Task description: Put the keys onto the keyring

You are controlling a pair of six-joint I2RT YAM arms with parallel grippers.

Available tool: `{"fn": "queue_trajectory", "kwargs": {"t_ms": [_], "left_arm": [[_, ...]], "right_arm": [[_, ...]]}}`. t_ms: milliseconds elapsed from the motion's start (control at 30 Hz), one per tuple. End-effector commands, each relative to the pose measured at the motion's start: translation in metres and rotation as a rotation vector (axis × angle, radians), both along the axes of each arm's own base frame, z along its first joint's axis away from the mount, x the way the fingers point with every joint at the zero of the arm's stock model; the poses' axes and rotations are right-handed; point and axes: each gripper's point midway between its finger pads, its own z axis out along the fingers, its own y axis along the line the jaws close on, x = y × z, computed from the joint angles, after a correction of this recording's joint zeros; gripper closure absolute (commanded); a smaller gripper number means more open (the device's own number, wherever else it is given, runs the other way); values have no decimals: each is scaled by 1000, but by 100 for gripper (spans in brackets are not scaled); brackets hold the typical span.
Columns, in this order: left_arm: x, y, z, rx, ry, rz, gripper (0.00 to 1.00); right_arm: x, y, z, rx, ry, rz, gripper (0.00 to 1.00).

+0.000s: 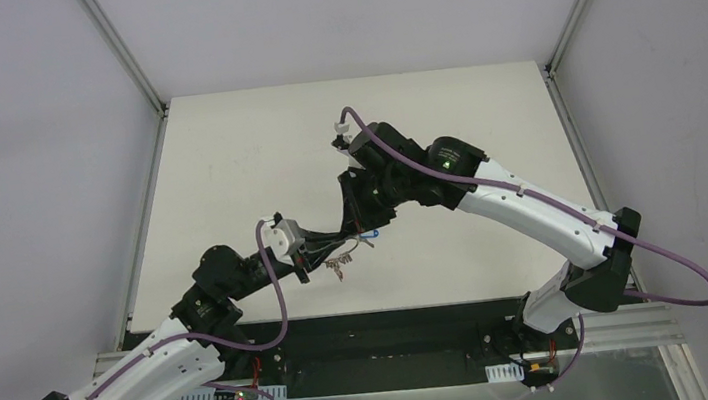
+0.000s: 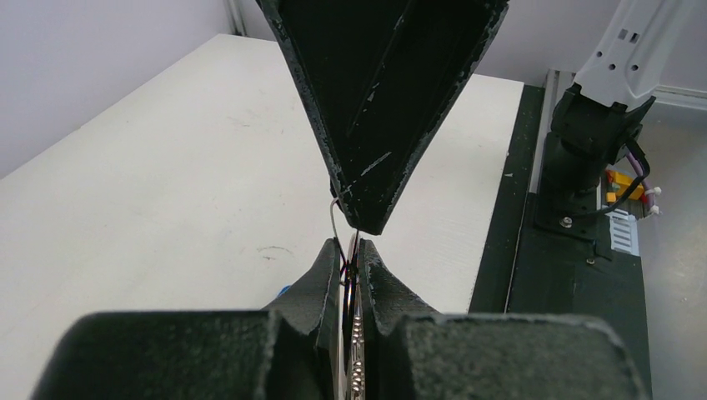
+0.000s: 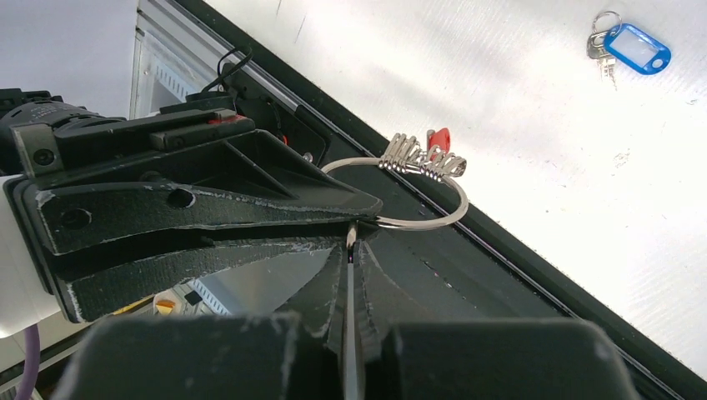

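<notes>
Pinching from two sides: left gripper and right gripper each have their jaws down to a slit, clamped on the thin silver metal keyring over the near centre of the white table. Right wrist view shows the fan of small silver keys on the keyring, with the red plastic-headed key standing up behind it; cannot tell if it is threaded. Left wrist view gives only a sliver of ring wire. Silver key with oblong blue plastic head lies flat on the table, apart from the keyring; top view shows it as a blue speck just right of the grippers
</notes>
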Motion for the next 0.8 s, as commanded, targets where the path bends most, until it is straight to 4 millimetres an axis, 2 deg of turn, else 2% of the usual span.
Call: {"fn": "queue_trajectory", "kwargs": {"t_ms": [0,200,267,367,467,667,767], "left_arm": [[3,5,31,-108,-57,38,100],[0,9,41,-164,-38,47,100],[0,10,40,-166,-36,49,100],[-2,11,39,-162,-35,48,100],[-2,13,37,-150,-29,51,100],[5,21,32,-139,-16,112,100],[13,28,31,-141,-3,171,100]], "right_arm": [[-8,1,29,75,-33,23,100],[-10,2,28,76,-34,38,99],[-8,0,31,82,-54,33,81],[-5,-3,40,113,-94,16,64],[-3,-10,48,130,-132,-4,59],[15,-29,51,129,-214,-91,37],[26,-34,49,163,-212,-126,35]]}}
